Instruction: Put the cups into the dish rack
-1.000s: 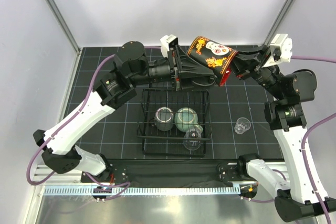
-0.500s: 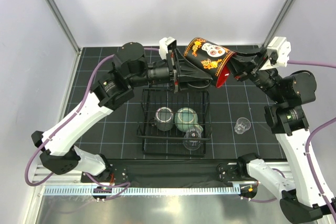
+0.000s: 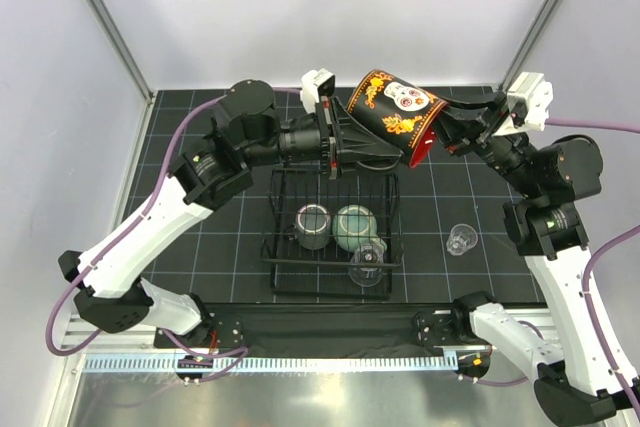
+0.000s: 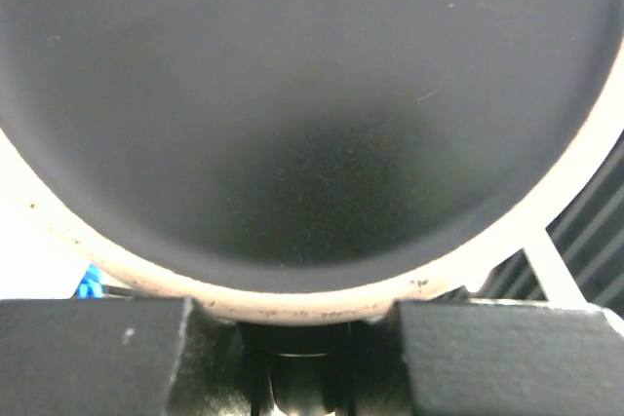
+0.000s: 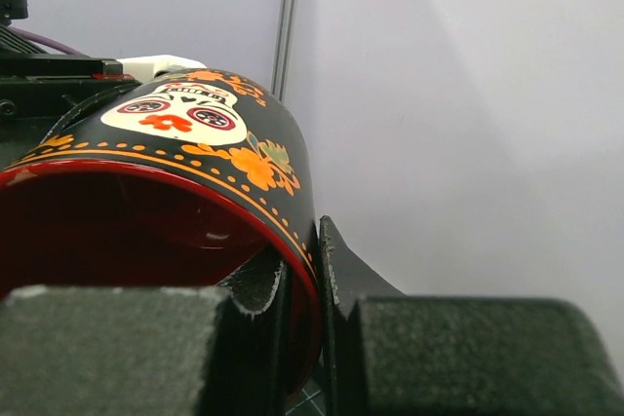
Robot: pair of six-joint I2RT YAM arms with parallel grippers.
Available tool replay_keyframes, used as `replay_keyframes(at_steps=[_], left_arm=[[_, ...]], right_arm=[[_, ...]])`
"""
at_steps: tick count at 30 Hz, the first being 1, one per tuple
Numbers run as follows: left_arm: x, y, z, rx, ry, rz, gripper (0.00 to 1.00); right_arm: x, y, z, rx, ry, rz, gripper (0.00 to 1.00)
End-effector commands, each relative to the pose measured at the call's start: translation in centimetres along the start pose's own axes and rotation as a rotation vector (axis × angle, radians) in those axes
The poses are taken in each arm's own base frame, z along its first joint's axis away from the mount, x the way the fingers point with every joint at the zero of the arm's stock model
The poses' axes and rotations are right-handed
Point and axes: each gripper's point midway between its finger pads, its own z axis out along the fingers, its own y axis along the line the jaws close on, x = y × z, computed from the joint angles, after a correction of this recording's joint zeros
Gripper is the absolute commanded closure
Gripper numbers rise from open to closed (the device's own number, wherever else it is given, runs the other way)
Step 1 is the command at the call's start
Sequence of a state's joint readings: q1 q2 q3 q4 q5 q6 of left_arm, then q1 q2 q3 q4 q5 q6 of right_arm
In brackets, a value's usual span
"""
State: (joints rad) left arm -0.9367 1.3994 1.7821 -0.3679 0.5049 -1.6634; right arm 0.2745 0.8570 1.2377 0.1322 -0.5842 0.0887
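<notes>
The dark cup with the red inside and skull-and-orange print (image 3: 395, 107) hangs in the air above the far end of the black wire dish rack (image 3: 283, 282), lying on its side. My right gripper (image 3: 440, 132) is shut on its rim, one finger inside the red wall (image 5: 146, 231) and one outside (image 5: 351, 280). My left gripper (image 3: 385, 142) is nearly shut at the cup's base, which fills the left wrist view (image 4: 312, 94). In the rack stand the dark grey-green mug (image 3: 313, 224), the speckled pale-green mug (image 3: 354, 225) and a clear glass (image 3: 368, 265). The other clear glass (image 3: 460, 240) stands on the table, right of the rack.
The black gridded mat (image 3: 200, 247) covers the table. White walls and metal frame posts (image 3: 110, 27) close in the back and sides. The arm bases sit at the near edge.
The skull cup has shifted a little to the left, toward my left gripper, with my right gripper following. Almost nothing has moved in the last half second.
</notes>
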Motion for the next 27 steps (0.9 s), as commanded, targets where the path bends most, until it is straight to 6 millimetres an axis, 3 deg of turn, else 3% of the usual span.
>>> replay_keyframes(at_steps=[1,5,6,7,13,18,19,20,27], left_arm=[[-0.3,-3.1,-1.8,0.075,-0.069,0.227,1.0],[0.1,-3.5,-2.4,0.086,-0.063,0.318,1.0],[0.3,-3.7,-2.6,0.091,-0.059,0.338,1.0],[0.3,-3.8,-2.9,0.091,-0.07,0.376,1.0],[0.1,-3.2,-4.1,0.046,-0.112,0.459,1.0],[-0.3,-3.1,-5.1,0.015,-0.157,0.542,1.0],[-0.4,-2.1,-5.4,-0.034,-0.158,0.548,1.0],[-0.4,-2.8,-5.9,-0.034,-0.172,0.576,1.0],[-3.6,1.1,-9.3,-0.314,-0.276,0.777,1.0]], right_arm=[[-6.4,2.5,-0.9,-0.059,-0.177,-0.058,0.94],[-5.6,1.7,-0.7,-0.028,-0.177,-0.037,0.88],[-5.7,1.7,-0.6,-0.028,-0.183,-0.033,0.84],[-5.7,1.5,-0.5,-0.019,-0.188,-0.028,0.72],[-5.2,1.1,-0.5,0.006,-0.172,-0.017,0.57],[-4.5,1.1,-0.6,0.009,-0.152,0.004,0.55],[-4.1,1.0,-0.7,0.017,-0.134,0.008,0.54],[-3.9,0.9,-0.8,0.022,-0.125,0.011,0.53],[-1.8,-0.9,-3.4,0.197,-0.005,0.011,0.44]])
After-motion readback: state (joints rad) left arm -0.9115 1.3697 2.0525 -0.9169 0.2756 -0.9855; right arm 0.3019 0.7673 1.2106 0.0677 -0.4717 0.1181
